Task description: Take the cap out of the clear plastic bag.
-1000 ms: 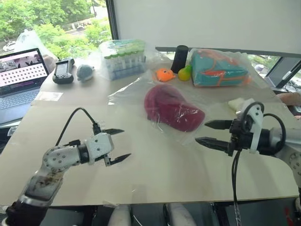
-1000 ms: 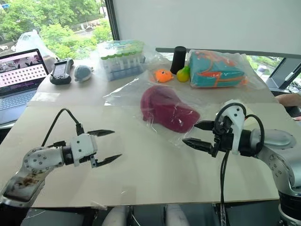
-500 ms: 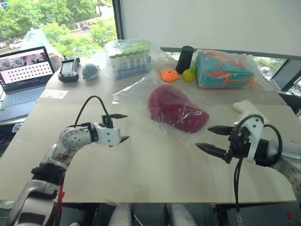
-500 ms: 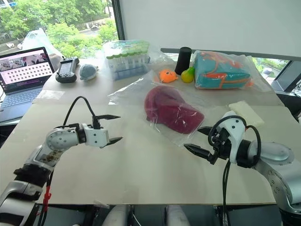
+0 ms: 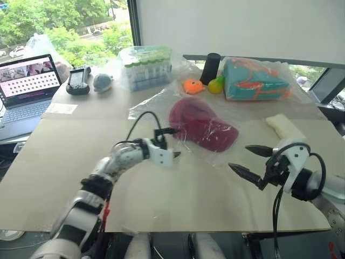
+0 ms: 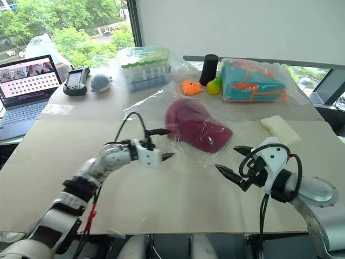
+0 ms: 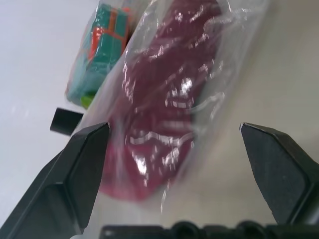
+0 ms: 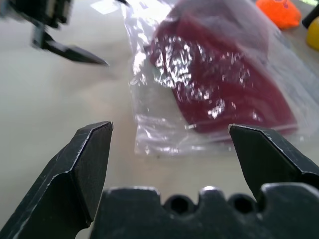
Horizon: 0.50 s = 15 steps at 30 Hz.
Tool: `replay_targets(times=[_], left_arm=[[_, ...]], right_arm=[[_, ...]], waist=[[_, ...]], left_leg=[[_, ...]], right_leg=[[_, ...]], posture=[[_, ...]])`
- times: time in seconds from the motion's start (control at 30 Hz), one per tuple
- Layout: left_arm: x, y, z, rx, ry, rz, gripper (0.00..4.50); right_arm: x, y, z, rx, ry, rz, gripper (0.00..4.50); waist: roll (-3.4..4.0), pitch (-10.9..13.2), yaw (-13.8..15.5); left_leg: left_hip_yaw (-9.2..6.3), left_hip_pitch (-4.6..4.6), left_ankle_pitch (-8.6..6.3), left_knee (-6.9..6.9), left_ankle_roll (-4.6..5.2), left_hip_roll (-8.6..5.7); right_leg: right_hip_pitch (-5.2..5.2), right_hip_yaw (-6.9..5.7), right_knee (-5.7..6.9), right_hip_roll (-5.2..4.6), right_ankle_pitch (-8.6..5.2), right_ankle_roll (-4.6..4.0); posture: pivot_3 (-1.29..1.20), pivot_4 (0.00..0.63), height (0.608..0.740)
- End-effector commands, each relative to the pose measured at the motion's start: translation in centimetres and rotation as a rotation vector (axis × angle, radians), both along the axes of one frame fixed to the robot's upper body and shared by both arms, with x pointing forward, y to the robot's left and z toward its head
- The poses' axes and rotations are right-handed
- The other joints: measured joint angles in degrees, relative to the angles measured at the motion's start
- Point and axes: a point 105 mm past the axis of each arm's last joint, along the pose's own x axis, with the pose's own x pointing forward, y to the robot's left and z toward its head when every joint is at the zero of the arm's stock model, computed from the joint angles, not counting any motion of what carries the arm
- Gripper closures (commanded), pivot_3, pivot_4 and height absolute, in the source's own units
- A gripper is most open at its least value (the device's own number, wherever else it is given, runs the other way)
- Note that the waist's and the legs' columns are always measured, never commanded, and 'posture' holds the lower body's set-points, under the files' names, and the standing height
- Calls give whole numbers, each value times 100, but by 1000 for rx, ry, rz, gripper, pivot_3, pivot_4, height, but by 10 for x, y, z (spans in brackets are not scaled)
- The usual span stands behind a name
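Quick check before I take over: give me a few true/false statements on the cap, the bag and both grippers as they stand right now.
1. The cap is fully inside the clear plastic bag. True.
2. The left gripper is shut on the bag's edge. False: its fingers stand open beside the bag, with nothing between them.
3. The right gripper is open and apart from the bag. True.
4. The bag with the cap lies on the laptop. False: it lies on the table, with the laptop off at the table's left edge.
5. The right gripper holds the pale foam block. False: the block lies on the table beyond that gripper, untouched.
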Motion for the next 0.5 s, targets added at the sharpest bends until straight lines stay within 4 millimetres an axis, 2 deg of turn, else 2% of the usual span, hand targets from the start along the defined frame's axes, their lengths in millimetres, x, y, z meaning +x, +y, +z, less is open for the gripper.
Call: replay_targets(times=[0.03, 0.2, 0.37, 0.5], left_arm=[[4, -16, -13, 87, -7, 0, 0], [13, -37, -26, 137, -13, 35, 0], [33, -65, -21, 73, -63, 160, 0], [43, -72, -17, 2, -69, 243, 0]], right_arm=[[-2, 3, 18, -11, -63, 9, 60], [-2, 2, 30, -11, -100, 0, 60], [-2, 4, 33, -10, -114, -13, 60], [-2, 4, 34, -10, -117, -22, 60]], waist=[[0, 0, -14], [1, -4, 35], [0, -6, 121], [-1, -6, 115]], left_leg=[[-1, -4, 0, 0, 0, -1], [-6, 4, 0, 2, 1, -5], [-23, 41, 0, 8, 0, -13], [-29, 40, -1, 6, 0, -17]], right_leg=[[-6, 1, 0, 0, 0, 0], [10, 0, 2, -2, 0, 3], [67, -7, -22, -2, -1, 12], [74, -5, -32, -3, -5, 19]], posture=[[0, 150, 740], [0, 150, 740], [0, 150, 740], [0, 150, 740]])
